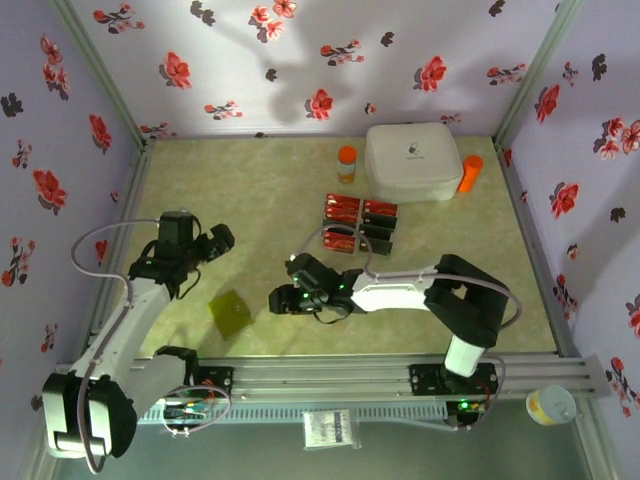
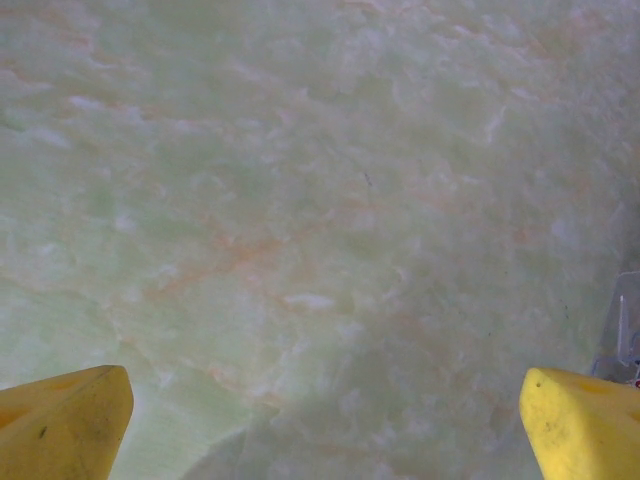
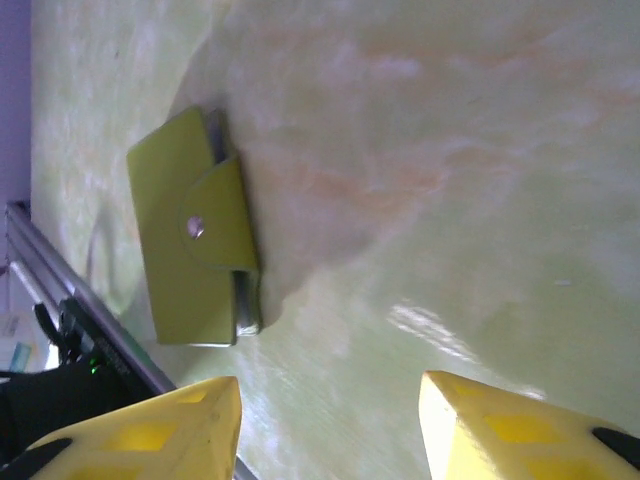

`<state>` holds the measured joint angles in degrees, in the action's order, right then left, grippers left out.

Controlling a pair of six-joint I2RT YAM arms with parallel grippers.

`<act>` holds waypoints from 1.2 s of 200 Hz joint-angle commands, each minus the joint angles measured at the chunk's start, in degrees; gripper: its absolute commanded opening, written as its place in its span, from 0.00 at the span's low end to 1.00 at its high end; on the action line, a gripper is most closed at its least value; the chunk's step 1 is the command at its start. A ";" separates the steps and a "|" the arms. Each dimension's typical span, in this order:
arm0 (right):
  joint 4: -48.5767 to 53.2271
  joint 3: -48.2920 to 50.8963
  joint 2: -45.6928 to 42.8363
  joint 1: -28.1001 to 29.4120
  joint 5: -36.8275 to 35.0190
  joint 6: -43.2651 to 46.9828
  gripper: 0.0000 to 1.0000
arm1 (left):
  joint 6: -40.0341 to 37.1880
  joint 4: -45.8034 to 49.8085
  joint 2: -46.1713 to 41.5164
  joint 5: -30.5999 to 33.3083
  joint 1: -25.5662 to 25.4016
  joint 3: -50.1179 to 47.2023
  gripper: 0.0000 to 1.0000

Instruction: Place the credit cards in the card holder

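The flat olive-green, snap-flapped card holder (image 3: 195, 245) lies closed on the pale marbled counter (image 1: 260, 190) near its front edge, its sleeves hidden. Just beside it hangs the right pincer (image 3: 330, 400), half-spread and empty. Thin red and black credit cards (image 1: 360, 222) lie in rows farther back, too blurred to count. The left pincer (image 2: 325, 400) gapes wide, largely cut off.

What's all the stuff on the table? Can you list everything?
card holder: one, olive green, flap closed, near side between the arms
credit cards: several, red and black, clustered mid-table
white box: one, white, far side
bottles: two, orange-topped, one each side of the box
table: one, pale green marbled
left end effector: one, yellow fingers, open, over bare table
right end effector: one, yellow fingers, apart, beside the card holder
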<state>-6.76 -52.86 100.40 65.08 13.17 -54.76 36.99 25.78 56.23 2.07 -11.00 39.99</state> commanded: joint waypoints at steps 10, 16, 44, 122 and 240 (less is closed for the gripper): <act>-7.07 -2.48 3.49 2.83 -0.69 -8.36 0.47 | 0.86 2.17 -0.33 -1.09 -0.25 -0.55 1.00; -7.78 -2.79 4.24 3.25 -1.01 -9.59 0.46 | 0.76 2.22 -0.19 -1.25 -0.31 -0.44 1.00; -10.74 -3.45 7.23 4.78 -1.98 -13.41 0.44 | 0.01 2.23 0.37 -1.55 -0.31 0.25 1.00; -13.78 -5.08 11.17 5.50 -1.27 -17.12 0.38 | -0.49 1.23 0.32 -2.38 -0.30 -0.52 1.00; -15.94 -8.85 16.41 5.57 1.50 -19.11 0.30 | -0.92 0.41 -0.47 -2.35 -0.26 -2.10 1.00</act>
<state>-22.11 -59.83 115.09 70.19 13.82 -72.66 37.15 26.63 56.60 0.34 -11.00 38.50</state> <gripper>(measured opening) 0.332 0.998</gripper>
